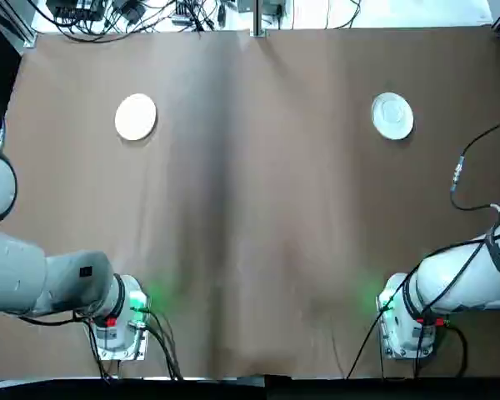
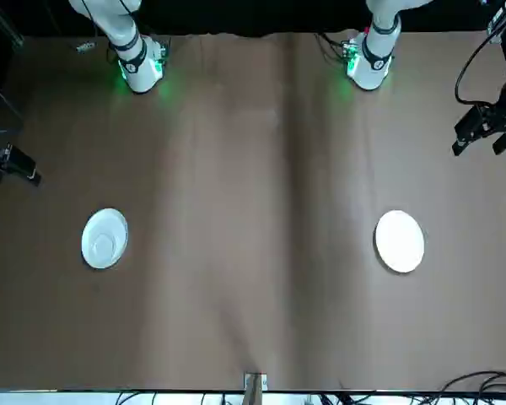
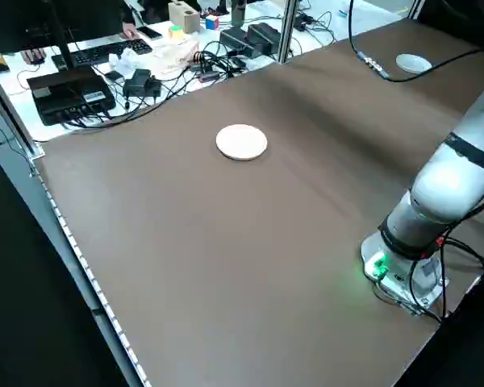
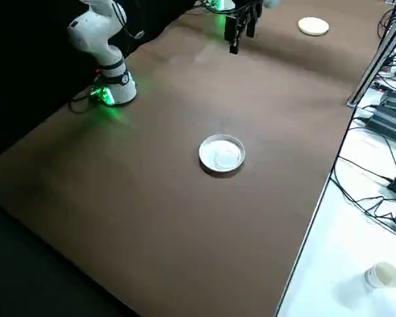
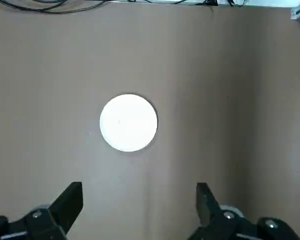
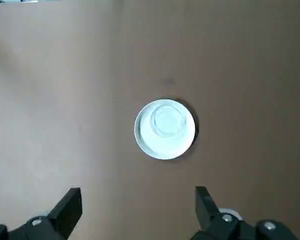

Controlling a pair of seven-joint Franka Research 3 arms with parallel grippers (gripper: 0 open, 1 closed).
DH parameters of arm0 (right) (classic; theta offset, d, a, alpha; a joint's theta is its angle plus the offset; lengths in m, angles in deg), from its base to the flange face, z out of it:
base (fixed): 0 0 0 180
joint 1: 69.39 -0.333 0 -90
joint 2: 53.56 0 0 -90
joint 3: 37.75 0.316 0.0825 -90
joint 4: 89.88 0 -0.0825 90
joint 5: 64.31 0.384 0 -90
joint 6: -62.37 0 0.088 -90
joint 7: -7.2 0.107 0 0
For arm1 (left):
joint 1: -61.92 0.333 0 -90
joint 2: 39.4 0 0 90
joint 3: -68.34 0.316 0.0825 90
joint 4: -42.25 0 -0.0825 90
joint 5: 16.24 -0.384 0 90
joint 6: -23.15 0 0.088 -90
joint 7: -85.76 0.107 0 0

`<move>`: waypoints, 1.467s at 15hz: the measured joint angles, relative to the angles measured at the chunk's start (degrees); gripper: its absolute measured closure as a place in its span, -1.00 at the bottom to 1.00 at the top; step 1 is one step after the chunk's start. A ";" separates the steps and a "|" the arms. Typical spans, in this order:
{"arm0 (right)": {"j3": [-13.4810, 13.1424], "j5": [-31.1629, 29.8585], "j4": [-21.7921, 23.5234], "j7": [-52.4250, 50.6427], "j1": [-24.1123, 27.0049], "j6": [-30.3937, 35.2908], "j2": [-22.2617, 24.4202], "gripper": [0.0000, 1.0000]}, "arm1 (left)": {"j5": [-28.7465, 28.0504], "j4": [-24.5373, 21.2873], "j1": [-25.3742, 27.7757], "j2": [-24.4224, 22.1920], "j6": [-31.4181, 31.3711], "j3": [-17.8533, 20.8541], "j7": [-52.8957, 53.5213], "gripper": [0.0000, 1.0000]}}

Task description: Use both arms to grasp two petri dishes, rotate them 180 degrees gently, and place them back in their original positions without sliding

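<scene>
Each pincer, left and right, is spread wide, well short of its own round dish, left and right, farther across the tabletop.

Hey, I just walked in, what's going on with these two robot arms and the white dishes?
Nothing is being handled at this moment. The left gripper and right gripper are both open and empty, each on its own side of the table. A plain white dish lies flat on the left side, and a white dish with an inner ring on the right. Neither is gripped; it looks like each arm may be about to pick one up.
</scene>
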 joint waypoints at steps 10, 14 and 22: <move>-0.07 0.00 0.54 2.40 0.71 -0.01 -1.00 -1.00 | -0.43 -0.86 0.12 0.77 0.00 0.38 0.04 -1.00; -0.06 0.01 1.03 14.77 1.38 0.01 -4.30 -1.00 | -1.04 -1.79 0.18 1.42 0.05 0.48 0.10 -1.00; 0.15 0.52 2.00 34.54 1.38 -2.44 -9.92 -1.00 | -4.88 -4.60 -0.03 9.95 -2.33 0.07 13.29 -1.00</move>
